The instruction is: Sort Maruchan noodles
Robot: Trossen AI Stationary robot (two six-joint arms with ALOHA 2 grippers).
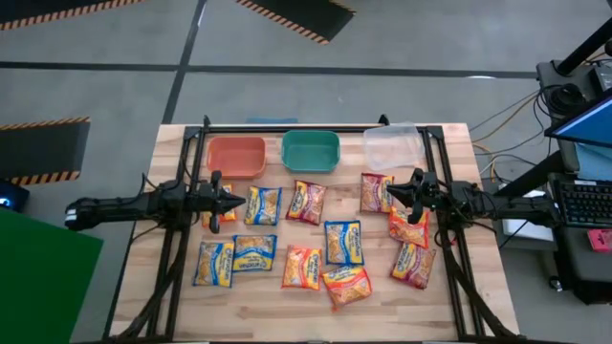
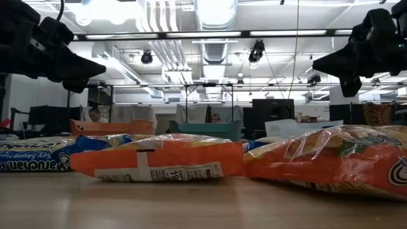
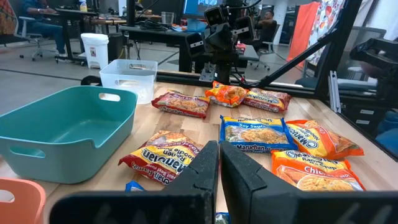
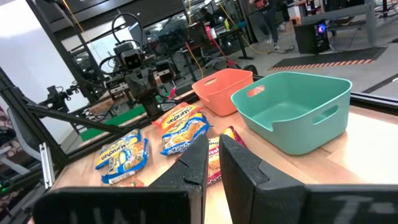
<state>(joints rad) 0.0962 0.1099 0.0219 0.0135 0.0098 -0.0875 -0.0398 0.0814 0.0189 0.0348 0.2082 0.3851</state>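
- Our left gripper (image 1: pixel 235 202) hovers above the table with its fingers (image 3: pixel 205 171) nearly together and nothing between them; our right gripper (image 1: pixel 393 192) hangs opposite, fingers (image 4: pixel 198 163) likewise close to touching and empty.
- The Maruchan noodles (image 1: pixel 304 241) lie loose on the wooden table (image 1: pixel 172 162), spread between and in front of our two grippers; none sits in a bin, so we judge the sorting not yet begun.
- Just ahead of our left gripper lies a blue-and-yellow packet (image 1: pixel 263 204), with a maroon packet (image 3: pixel 163 155) just beyond it. More blue ones lie to its near side, toward the table's front edge.
- Beside our right gripper sits a maroon-pink packet (image 1: pixel 376 191), and an orange-red packet (image 1: pixel 408 227) lies just under that arm's wrist.
- The orange bin (image 1: pixel 236 156), green bin (image 1: pixel 311 150) and clear bin (image 1: pixel 393 146) stand in a row at the far edge, all empty as far as we can see.
- Risks we see: the packets are flat and glossy, so near-shut fingers coming down would skid off or shove one into its neighbours; we must spread them first.
- Several packets touch or overlap near the front, so a pinch there could lift two colours together.
- A packet gripped by one corner may droop and catch a bin rim.
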